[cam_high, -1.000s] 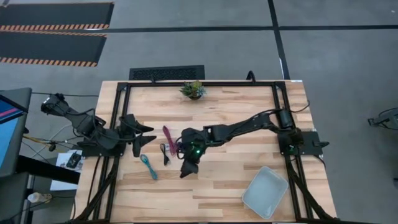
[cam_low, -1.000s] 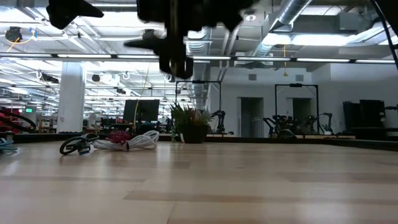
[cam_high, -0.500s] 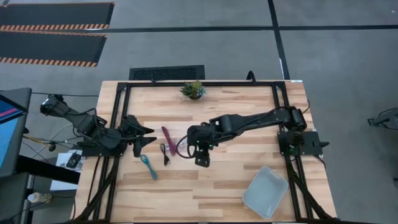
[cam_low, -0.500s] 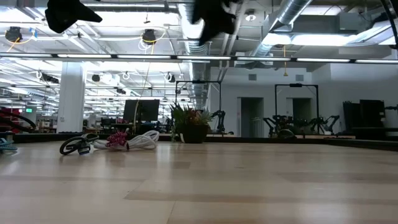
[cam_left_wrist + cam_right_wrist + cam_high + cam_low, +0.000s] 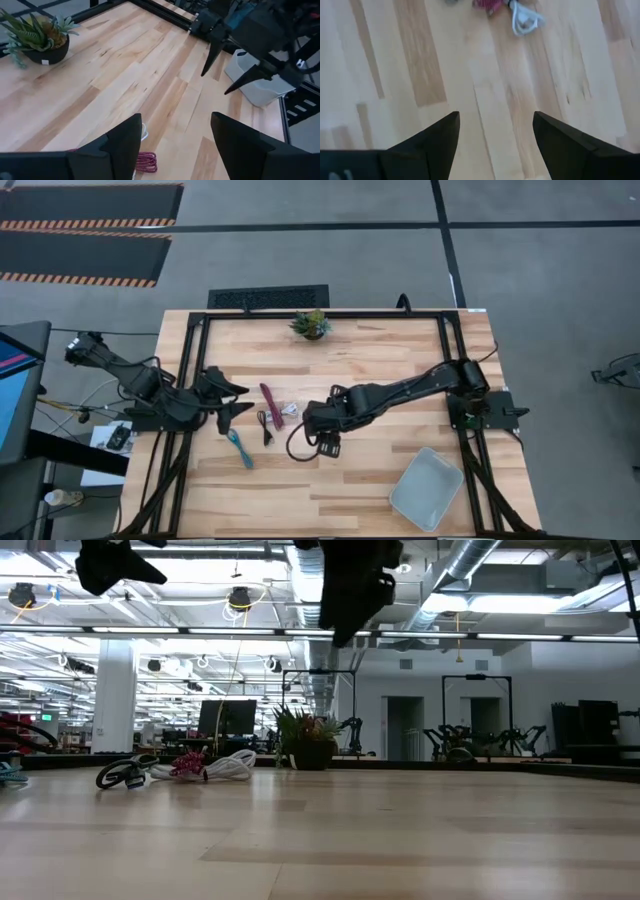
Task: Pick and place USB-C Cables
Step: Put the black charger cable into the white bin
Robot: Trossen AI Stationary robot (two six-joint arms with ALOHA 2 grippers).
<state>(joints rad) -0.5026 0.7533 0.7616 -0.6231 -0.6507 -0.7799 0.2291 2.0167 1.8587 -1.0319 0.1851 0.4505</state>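
Observation:
Four cable bundles lie on the wooden table left of centre: maroon (image 5: 270,398), white (image 5: 290,410), black (image 5: 265,426) and teal (image 5: 238,448). In the low view they lie flat at the left: black (image 5: 124,776), maroon (image 5: 188,762), white (image 5: 233,766). My right gripper (image 5: 327,448) hangs open and empty above the table, to the right of the bundles. Its wrist view (image 5: 495,116) shows the white bundle (image 5: 524,18) ahead. My left gripper (image 5: 243,398) is open and empty, raised just left of the maroon bundle (image 5: 146,161).
A pale tray (image 5: 428,487) stands at the near right corner. A small potted plant (image 5: 311,324) stands at the far edge's middle. A dark frame (image 5: 200,315) borders the table. Bare wood lies between the bundles and the tray.
My right gripper has gone a little toward the table's right edge. It stays open and empty. The four bundles lie where they were.

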